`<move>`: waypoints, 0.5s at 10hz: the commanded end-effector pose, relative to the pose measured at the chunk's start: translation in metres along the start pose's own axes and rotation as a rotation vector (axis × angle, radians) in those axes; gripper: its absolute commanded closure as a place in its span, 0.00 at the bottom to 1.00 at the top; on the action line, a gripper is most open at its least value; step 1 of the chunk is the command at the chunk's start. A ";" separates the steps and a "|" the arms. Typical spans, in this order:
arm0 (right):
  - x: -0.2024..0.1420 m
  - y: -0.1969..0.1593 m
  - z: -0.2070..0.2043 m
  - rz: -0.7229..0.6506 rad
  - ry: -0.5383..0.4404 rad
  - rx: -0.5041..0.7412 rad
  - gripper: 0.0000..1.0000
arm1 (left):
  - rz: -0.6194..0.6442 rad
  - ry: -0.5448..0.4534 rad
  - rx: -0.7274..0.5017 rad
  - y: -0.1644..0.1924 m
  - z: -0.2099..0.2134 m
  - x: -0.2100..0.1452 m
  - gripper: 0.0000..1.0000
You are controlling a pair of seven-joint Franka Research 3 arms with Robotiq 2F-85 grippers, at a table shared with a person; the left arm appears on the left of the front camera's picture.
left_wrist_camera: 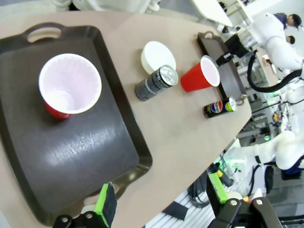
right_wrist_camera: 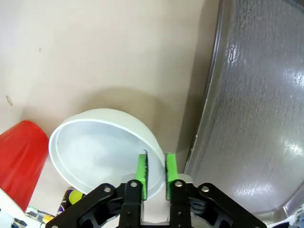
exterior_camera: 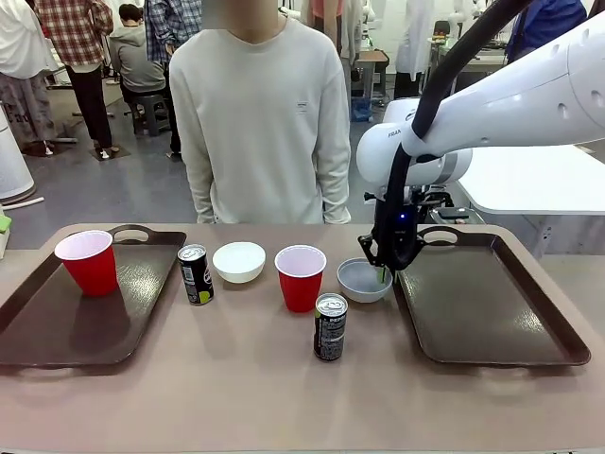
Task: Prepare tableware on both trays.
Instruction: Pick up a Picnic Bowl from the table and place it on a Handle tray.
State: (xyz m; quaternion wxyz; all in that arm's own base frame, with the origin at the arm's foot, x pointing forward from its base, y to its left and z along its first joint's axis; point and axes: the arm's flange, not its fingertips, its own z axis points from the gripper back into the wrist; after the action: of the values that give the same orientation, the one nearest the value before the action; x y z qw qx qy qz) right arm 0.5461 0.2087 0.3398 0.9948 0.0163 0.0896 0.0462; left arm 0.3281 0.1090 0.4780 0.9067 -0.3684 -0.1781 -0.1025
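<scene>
1. My right jaws are pinched on the rim of the bowl (exterior_camera: 363,281), which sits on the bench (exterior_camera: 236,378) just beside the right tray (exterior_camera: 492,312).
2. Next, I should lift it over the tray's raised rim and set it inside.
3. My left jaws hang wide open short of the left tray (left_wrist_camera: 71,156).

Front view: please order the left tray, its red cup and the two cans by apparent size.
1. left tray
2. red cup
3. near can and far can: the near one looks slightly bigger, but it stands closer to the camera, so unranked.
</scene>
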 end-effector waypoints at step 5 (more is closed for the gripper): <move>0.003 -0.004 0.005 0.002 0.026 -0.016 1.00 | -0.006 -0.010 -0.019 0.000 0.001 0.001 0.00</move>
State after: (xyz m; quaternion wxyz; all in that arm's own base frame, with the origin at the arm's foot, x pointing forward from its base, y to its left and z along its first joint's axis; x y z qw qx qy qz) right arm 0.5478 0.2074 0.3431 0.9946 0.0154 0.0923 0.0449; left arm 0.3281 0.1090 0.4780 0.9067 -0.3684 -0.1781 -0.1025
